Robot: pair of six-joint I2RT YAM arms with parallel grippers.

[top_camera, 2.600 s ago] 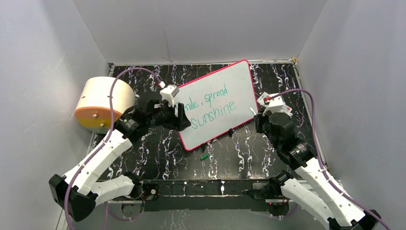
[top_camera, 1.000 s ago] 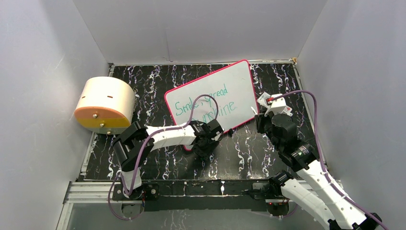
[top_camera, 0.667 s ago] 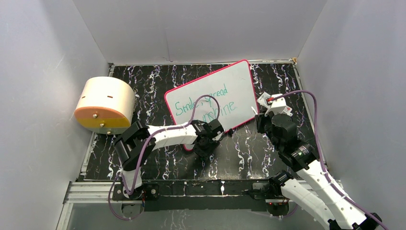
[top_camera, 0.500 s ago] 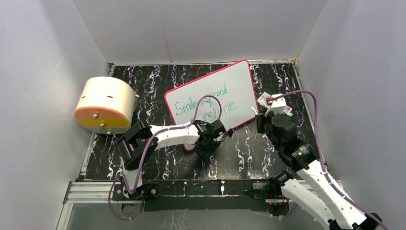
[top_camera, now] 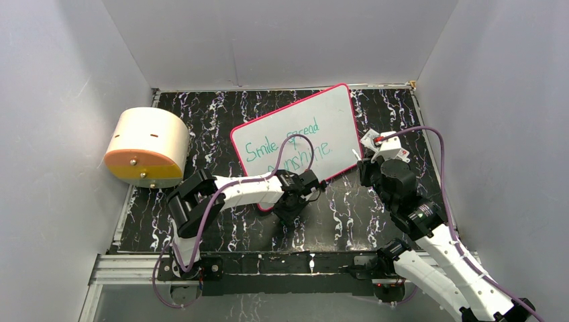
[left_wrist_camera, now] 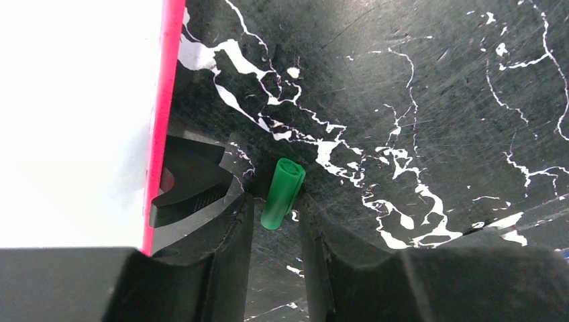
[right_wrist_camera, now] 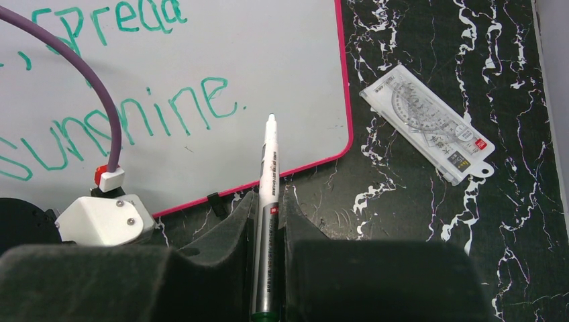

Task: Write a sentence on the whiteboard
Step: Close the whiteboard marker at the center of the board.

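- Top view: the large flat white whiteboard (top_camera: 329, 121) with a thin pink-red rim lies slanted on the black, white-veined marble table (top_camera: 221, 114), towards the far right
- The teal-green handwritten sentence (top_camera: 258, 150), "Smile, spread sunshine", runs across it in two lines, partly crossed by a purple cable (top_camera: 298, 135)
- The left gripper (top_camera: 290, 211) points down at the table just off the board's near edge; its jaws are hidden under the wrist here
- The right gripper (top_camera: 367, 166) sits just beside the board's near right corner
- A cream cylindrical drum with an orange face (top_camera: 144, 144) lies at the far left, well apart from the board
- Left wrist view: the fingers stand a narrow way apart, with a small green plastic cap (left_wrist_camera: 282, 192) lying on the table between their tips
- The finger farther from the board looks to touch the cap and a sliver of gap shows at the other; a firm pinch cannot be told
- The board's red rim runs just beside the jaws
- Right wrist view: the jaws are clamped on a white marker pen (right_wrist_camera: 270, 147) with a green rear end
- Its tip reaches over the board's near right edge, just past the full stop after "sunshine"; whether it touches the surface cannot be told
- A clear plastic packet of rulers with a red mark (right_wrist_camera: 429, 124) lies on the table beside the board, apart from it
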